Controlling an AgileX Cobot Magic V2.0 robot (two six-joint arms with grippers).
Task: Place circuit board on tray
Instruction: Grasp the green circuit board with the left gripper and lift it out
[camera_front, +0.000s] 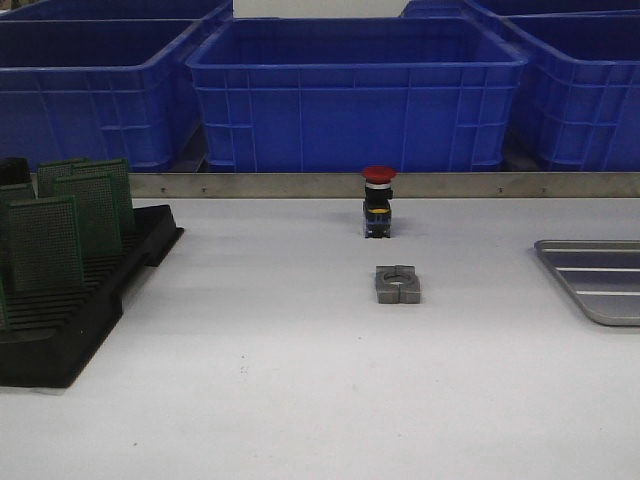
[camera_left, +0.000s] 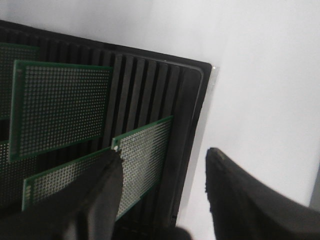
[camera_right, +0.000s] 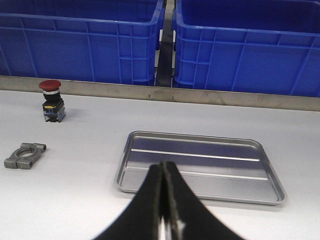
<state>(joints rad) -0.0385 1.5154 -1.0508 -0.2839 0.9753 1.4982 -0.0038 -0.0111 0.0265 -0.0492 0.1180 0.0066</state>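
A: Left gripper half open, empty, over green perforated circuit board in black slotted rack, left table edge?

B: Yes. Straddle board's top edge; close squarely. Right gripper closed, empty, near grey ridged metal tray, right edge.

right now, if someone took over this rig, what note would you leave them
Left gripper: open, over the black slotted rack, one finger at the corner of the nearest circuit board; nothing gripped.
Right gripper: shut, empty, pointing at the tray.
Circuit boards stand in the rack at table left; tray at table right holds nothing.
Done: approach to the board only.
Left: grip a board, lift it out, carry it across, lay it on the tray.
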